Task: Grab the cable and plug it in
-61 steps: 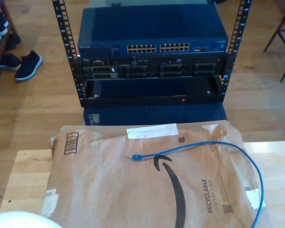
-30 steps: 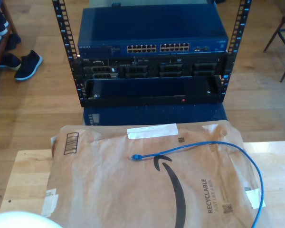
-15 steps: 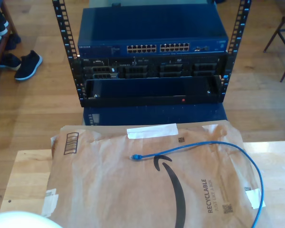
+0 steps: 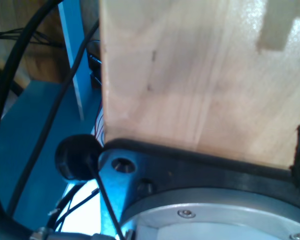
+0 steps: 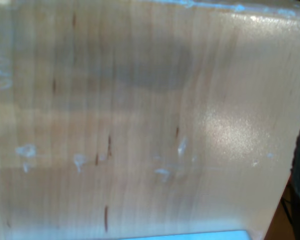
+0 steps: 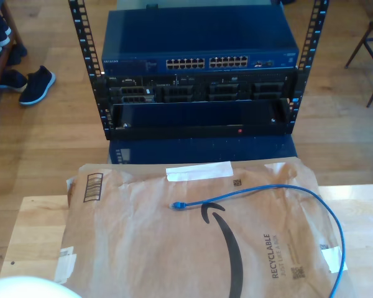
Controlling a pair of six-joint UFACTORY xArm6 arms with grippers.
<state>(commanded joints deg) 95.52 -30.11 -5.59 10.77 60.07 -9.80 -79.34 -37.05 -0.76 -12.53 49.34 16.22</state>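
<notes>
Blue cable lies loose on the brown paper bag that covers the wooden desk — its little plug rests near the bag's middle. Beyond the desk stands the rack with its row of ports. Both my first gripper and my second gripper are apart.

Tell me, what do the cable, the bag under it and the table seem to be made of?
Cable: probably plastic-jacketed, smooth bright blue, bends in a loose curve.
Bag: brown kraft paper, matte, creased, printed RECYCLABLE.
Table: light wood, visible grain, slight sheen.
</notes>
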